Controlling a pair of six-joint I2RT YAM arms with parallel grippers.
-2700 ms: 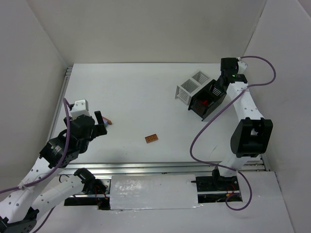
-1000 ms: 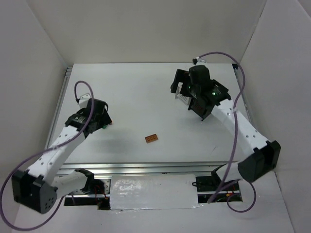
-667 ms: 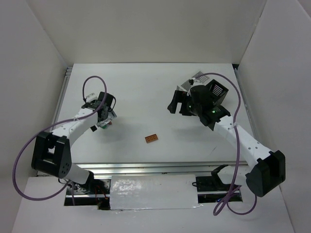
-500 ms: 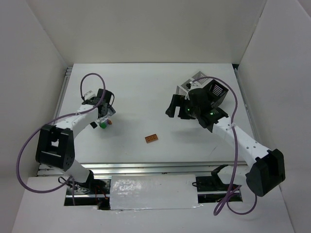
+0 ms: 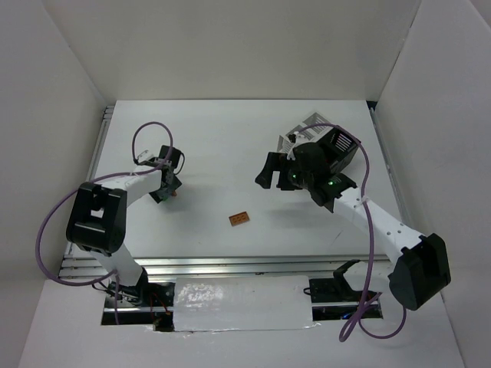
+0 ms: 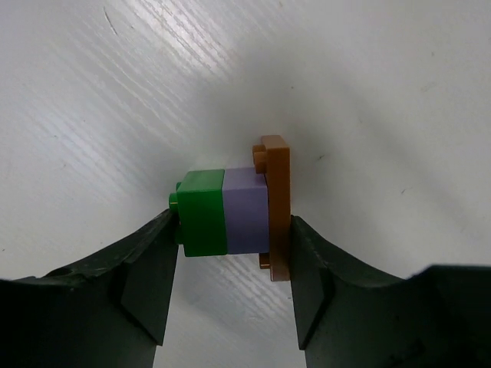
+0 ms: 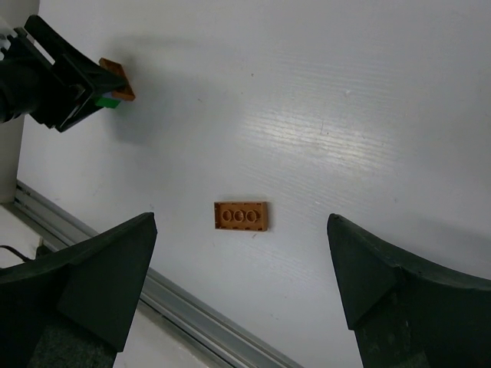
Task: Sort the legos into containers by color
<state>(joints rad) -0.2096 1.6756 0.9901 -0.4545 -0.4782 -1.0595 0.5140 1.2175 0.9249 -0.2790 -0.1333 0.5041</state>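
Observation:
A stack of legos, green, purple and an orange-brown plate, lies on its side on the white table. My left gripper is shut on it, one finger on the green end and the other on the brown plate. In the top view this is at the table's left. A single orange-brown lego lies flat in the middle. My right gripper hangs open, high above the table, with that brick below between its fingers. From the right wrist I also see the stack.
A black container and a white slotted container stand at the back right, partly behind my right arm. A metal rail runs along the near table edge. White walls enclose the table on three sides.
My left arm stretched out to the stack and its jaws closed on it. My right arm swung away from the containers toward the middle, now wide open.

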